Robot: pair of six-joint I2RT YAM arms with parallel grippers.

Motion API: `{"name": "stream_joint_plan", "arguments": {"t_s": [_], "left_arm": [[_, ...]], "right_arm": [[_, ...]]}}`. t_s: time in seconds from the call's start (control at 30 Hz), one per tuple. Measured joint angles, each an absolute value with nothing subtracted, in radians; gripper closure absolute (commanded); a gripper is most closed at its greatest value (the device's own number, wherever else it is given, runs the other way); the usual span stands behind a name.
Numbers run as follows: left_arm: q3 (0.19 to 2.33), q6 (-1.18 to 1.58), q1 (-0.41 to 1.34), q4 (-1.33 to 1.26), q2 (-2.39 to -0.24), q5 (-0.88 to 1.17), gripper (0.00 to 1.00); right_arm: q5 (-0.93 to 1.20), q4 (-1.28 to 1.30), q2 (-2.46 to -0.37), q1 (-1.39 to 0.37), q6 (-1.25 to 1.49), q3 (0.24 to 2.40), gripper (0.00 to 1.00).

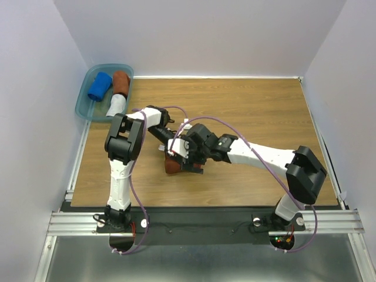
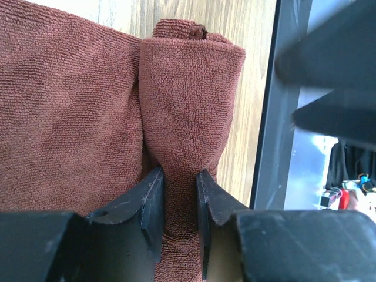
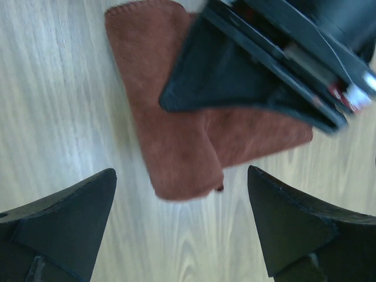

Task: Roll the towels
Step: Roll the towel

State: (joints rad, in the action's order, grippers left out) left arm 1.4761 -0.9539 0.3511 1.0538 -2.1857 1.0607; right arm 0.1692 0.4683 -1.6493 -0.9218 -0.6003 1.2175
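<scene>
Top external view: both arms meet over the brown towel point(image 1: 172, 165) in the middle of the counter point(image 1: 252, 106); a blue tub point(image 1: 82, 100) holds rolled towels far left.

Left wrist view: left gripper point(image 2: 179, 202) is clamped on the towel's rolled part.

Right wrist view: right gripper point(image 3: 182, 194) is spread wide above the towel.

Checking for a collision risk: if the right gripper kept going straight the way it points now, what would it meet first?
Probably the rust-brown towel lying between and beyond the open right gripper, though the left arm's dark body hovers close above it; depth is unclear.
</scene>
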Motion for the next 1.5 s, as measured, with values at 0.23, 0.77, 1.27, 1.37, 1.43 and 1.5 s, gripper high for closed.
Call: {"name": "stream_joint_plan", "arguments": {"t_s": [0.23,0.77,1.27,1.37,1.43,1.5], "left_arm": [[1.512,-0.965,0.346,1.099,-2.219,1.066,0.83],[1.518,-0.981,0.32,1.034,-2.125,0.945,0.08],[1.281,-0.983,-0.006,0.706,-1.608,0.83,0.01],[1.111,-0.981,0.033,0.604,-1.412,0.809,0.01],[0.981,-0.987,0.112,0.518,-1.268,0.768,0.01],[0.853,-0.993,0.232,0.436,-1.148,0.713,0.01]], "right_arm": [[0.085,0.32,-1.715,-0.997,-0.712,1.118,0.13],[0.065,0.212,-1.782,-0.976,-0.709,1.089,0.99],[0.524,0.566,-1.91,-0.782,-0.53,1.323,0.99],[0.659,0.652,-1.984,-0.73,-0.498,1.404,0.99],[0.738,0.721,-2.041,-0.704,-0.488,1.464,0.99],[0.826,0.808,-2.123,-0.684,-0.485,1.544,0.98]]}}
